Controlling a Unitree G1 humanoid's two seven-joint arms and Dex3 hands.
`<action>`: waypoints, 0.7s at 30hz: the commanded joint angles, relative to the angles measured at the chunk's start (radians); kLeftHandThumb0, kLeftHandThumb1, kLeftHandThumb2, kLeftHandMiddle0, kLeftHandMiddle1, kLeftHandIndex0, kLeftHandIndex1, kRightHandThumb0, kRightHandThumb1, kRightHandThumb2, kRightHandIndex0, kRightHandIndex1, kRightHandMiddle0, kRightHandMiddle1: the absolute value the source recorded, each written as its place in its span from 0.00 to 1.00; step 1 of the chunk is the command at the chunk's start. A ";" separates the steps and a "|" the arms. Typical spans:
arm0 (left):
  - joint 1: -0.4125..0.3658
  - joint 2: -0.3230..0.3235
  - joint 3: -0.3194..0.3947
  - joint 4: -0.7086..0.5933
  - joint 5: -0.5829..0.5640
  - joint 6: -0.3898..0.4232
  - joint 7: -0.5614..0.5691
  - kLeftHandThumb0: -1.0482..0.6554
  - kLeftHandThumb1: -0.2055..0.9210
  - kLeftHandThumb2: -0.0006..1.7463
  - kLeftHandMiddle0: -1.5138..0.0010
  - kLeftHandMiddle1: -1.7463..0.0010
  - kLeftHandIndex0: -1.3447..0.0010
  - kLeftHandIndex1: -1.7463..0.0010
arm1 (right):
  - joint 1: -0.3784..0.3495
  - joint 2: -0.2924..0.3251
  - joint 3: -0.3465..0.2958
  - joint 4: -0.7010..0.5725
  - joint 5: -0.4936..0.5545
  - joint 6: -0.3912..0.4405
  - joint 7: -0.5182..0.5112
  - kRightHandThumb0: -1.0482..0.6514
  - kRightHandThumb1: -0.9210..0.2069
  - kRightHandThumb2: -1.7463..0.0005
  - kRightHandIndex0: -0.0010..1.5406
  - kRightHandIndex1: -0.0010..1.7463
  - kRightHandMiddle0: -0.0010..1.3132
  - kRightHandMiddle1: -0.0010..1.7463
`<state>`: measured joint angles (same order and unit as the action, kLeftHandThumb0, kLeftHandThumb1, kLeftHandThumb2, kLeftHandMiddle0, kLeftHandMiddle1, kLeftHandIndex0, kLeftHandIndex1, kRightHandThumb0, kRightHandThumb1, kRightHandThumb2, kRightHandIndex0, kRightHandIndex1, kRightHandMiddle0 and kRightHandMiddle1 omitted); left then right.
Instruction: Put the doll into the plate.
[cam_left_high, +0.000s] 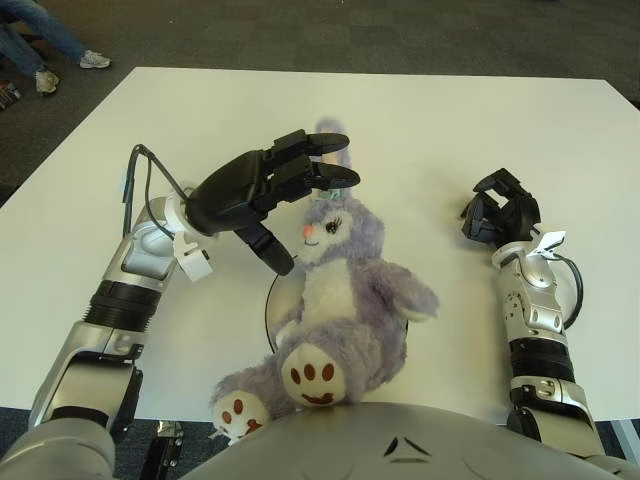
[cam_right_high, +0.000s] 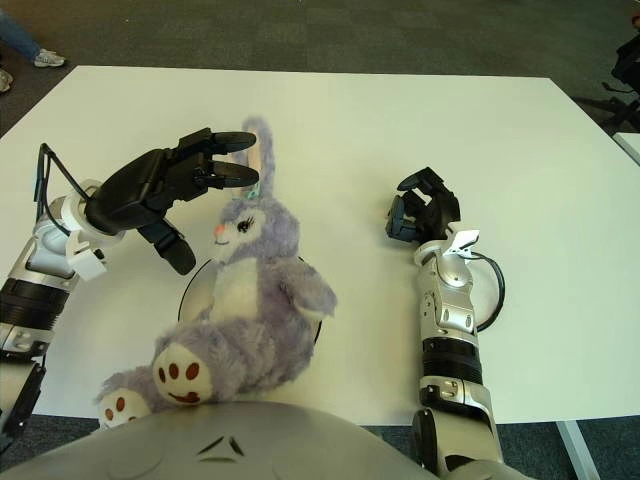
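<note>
Doll (cam_left_high: 335, 300) covers most of plate (cam_left_high: 272, 300), blocking approach from the right. Left robot hand (cam_left_high: 290, 190) hangs spread over doll's ears. Worktop (cam_left_high: 430, 130) bare betw. doll & right robot hand (cam_left_high: 500, 215); far half open too.

I see the purple doll (cam_left_high: 335, 310) sitting on the plate (cam_left_high: 272, 300) on the white desk (cam_left_high: 420, 130), feet toward me. My left hand (cam_left_high: 262, 190) hovers by its ears, fingers spread, holding nothing. My right hand (cam_left_high: 502, 212) shows to the right of the doll, fingers curled.
</note>
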<state>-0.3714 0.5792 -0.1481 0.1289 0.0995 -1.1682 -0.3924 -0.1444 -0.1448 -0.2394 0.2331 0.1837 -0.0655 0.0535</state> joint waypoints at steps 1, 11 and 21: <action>-0.031 0.021 -0.003 0.017 -0.002 -0.026 -0.013 0.23 0.99 0.35 0.95 0.92 1.00 0.71 | 0.026 0.005 0.007 0.046 -0.010 0.059 -0.010 0.61 0.72 0.14 0.46 1.00 0.52 0.91; -0.039 0.013 0.019 0.042 0.043 -0.071 0.002 0.19 1.00 0.39 0.95 0.95 1.00 0.75 | 0.025 0.004 0.007 0.047 -0.009 0.059 -0.002 0.61 0.72 0.14 0.45 1.00 0.51 0.91; -0.035 -0.018 0.039 0.058 0.044 -0.090 0.026 0.15 1.00 0.45 0.95 0.96 1.00 0.77 | 0.021 0.003 0.009 0.050 -0.009 0.062 0.000 0.61 0.72 0.14 0.45 1.00 0.52 0.91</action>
<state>-0.4001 0.5712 -0.1265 0.1747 0.1308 -1.2474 -0.3861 -0.1497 -0.1458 -0.2361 0.2396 0.1762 -0.0590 0.0512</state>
